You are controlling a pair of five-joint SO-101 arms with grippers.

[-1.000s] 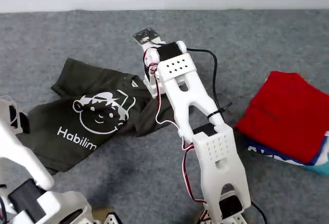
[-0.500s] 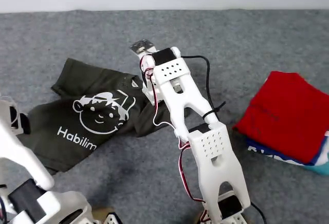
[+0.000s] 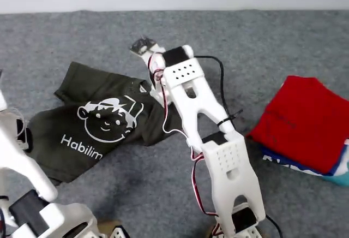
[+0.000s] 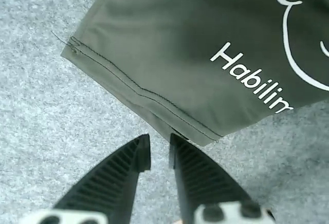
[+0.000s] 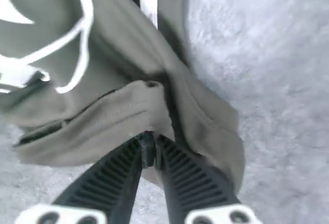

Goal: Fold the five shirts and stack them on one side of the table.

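Dark olive T-shirt with white cartoon-face print (image 3: 103, 131) lies rumpled and unfolded, left of centre on grey felt-covered table (image 3: 272, 47). Right gripper (image 5: 150, 149) at T-shirt's right-hand edge, black jaws clamped on bunched fold of fabric. Left gripper (image 4: 158, 151) well above felt, just beside stitched hem (image 4: 139, 93), jaws narrowly apart, nothing between. Folded red shirt (image 3: 305, 120) tops stack at table's right side, well apart from T-shirt. Blue-and-white layer (image 3: 281, 160) and teal layer (image 3: 339, 179) peek out beneath.
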